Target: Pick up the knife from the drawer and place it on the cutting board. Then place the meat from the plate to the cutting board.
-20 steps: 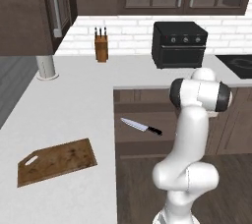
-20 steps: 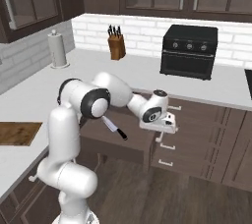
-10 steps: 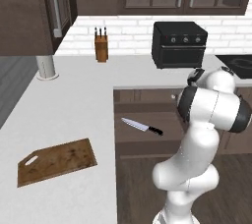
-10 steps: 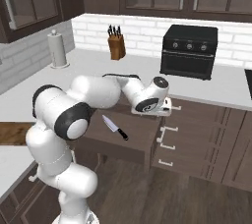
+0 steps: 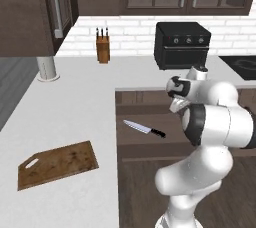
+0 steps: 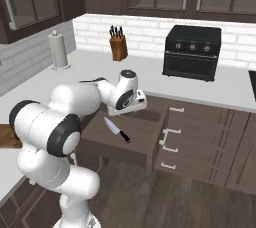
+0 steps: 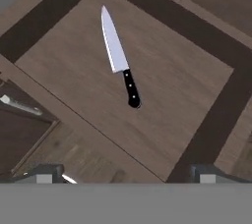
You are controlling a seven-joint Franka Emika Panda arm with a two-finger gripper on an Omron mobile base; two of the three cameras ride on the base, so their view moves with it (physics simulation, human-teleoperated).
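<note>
the pincer [image 6: 134, 103] stands wide open and empty over the pulled-out drawer [image 6: 145, 137]; a second ago it hung out past the drawer's front by the cabinet handles, and the arm has since swung it back in above the drawer floor. that looks like the approach for the first pick, with nothing lifted yet. below it the knife [image 7: 119, 57] lies flat and alone on the drawer bottom, black handle toward the hand camera's lower edge, blade pointing away. next it likely has to drop and turn to straddle the handle. further left, the cutting board [image 5: 57, 164] waits bare on the white worktop [image 5: 75, 102]. farthest back stand a knife block [image 5: 103, 47] and a black oven [image 5: 183, 44].
</note>
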